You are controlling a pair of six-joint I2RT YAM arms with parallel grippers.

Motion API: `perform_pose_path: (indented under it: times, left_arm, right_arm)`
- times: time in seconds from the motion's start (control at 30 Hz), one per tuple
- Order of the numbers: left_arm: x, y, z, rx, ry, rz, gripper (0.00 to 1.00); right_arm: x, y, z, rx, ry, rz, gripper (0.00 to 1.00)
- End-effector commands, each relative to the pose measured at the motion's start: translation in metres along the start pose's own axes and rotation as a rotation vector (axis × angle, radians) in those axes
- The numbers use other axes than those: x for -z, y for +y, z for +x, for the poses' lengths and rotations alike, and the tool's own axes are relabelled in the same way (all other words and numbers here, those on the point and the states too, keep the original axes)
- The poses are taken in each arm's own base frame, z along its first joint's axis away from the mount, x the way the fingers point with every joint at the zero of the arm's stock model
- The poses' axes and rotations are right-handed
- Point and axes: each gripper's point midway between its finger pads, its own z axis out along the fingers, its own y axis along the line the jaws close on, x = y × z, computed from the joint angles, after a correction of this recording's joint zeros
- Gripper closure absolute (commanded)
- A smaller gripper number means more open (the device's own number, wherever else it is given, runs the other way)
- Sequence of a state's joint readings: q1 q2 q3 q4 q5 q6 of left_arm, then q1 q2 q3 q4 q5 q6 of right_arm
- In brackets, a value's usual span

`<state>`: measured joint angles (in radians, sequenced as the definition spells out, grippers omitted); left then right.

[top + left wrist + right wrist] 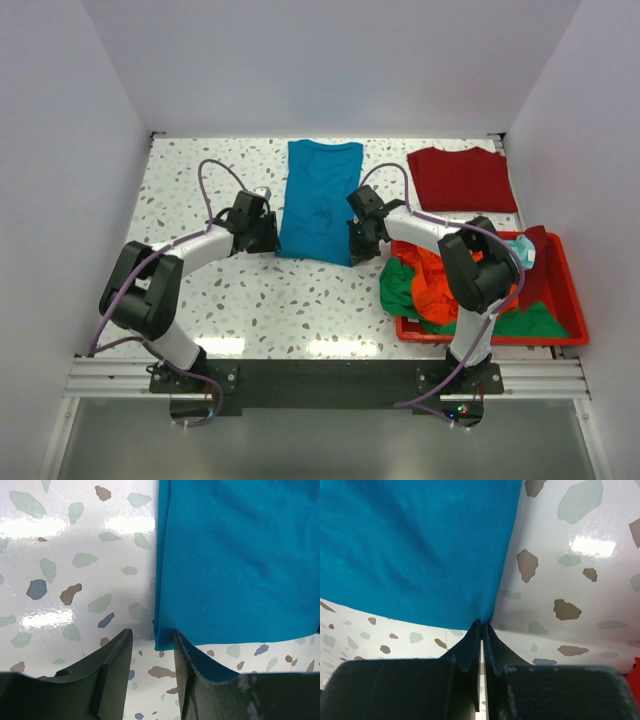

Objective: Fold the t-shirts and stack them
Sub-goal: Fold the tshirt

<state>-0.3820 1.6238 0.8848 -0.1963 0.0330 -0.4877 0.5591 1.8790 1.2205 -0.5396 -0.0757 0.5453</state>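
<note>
A teal-blue t-shirt (320, 200) lies flat as a long folded strip in the middle of the table. My left gripper (272, 238) is open at its near left corner. In the left wrist view the shirt (235, 555) has that corner just between the tips of the gripper (152, 640). My right gripper (355, 245) is shut on the near right corner. In the right wrist view the cloth (410, 545) bunches into the closed gripper (483, 625). A dark red t-shirt (462, 178) lies folded at the back right.
A red plastic bin (570, 290) stands at the right front. It holds crumpled orange (435, 275), green (400, 290) and pale aqua (525, 255) shirts and a dark red cloth (537, 268). White walls close in the back and sides.
</note>
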Motion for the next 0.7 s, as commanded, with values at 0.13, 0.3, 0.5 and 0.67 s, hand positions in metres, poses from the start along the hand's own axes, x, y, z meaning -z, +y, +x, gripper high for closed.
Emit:
perform_pose_path:
  times: [0.13, 0.3, 0.5, 0.67]
  left_arm:
    - [0.003, -0.003, -0.003, 0.015, -0.032, 0.006, 0.60]
    - [0.003, -0.009, 0.005, 0.024, -0.018, 0.037, 0.60]
    - [-0.003, -0.012, 0.015, 0.024, 0.004, 0.046, 0.60]
    - [-0.009, -0.010, 0.017, 0.019, 0.008, 0.033, 0.61]
  right_arm:
    - [-0.005, 0.003, 0.004, 0.007, 0.011, -0.011, 0.99]
    - [-0.007, 0.001, 0.007, 0.008, 0.019, -0.004, 0.99]
    - [-0.007, 0.001, 0.008, 0.007, 0.022, -0.002, 1.00]
    - [-0.006, 0.001, 0.005, 0.011, 0.015, -0.001, 1.00]
